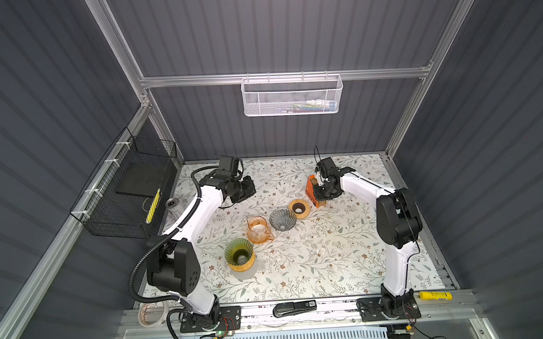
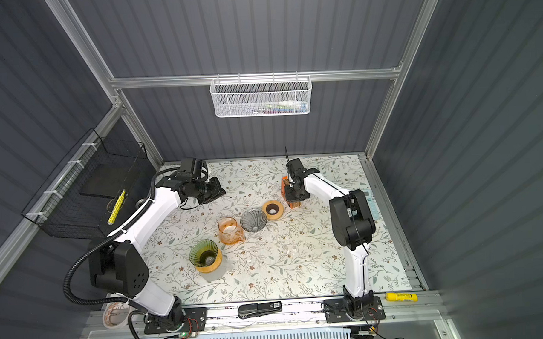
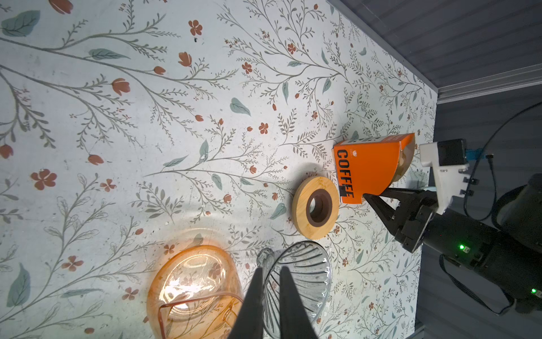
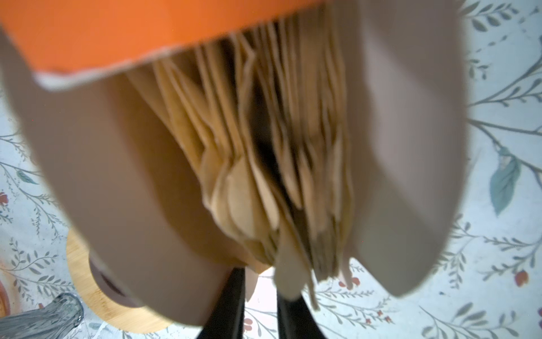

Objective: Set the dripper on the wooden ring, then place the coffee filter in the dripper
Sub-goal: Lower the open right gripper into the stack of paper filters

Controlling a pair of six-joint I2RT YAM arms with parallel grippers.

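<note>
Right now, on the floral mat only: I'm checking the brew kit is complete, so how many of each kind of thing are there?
Drippers: 2 (green dripper, grey dripper)
Orange glass pitcher: 1
Loose wooden ring: 1
Orange filter box: 1
Frosted glass jug under the green dripper: 1
Total: 6

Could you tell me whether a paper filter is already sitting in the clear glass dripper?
No, in a top view the clear glass dripper shows only its bare ribbed inside, with no paper in it.
</note>
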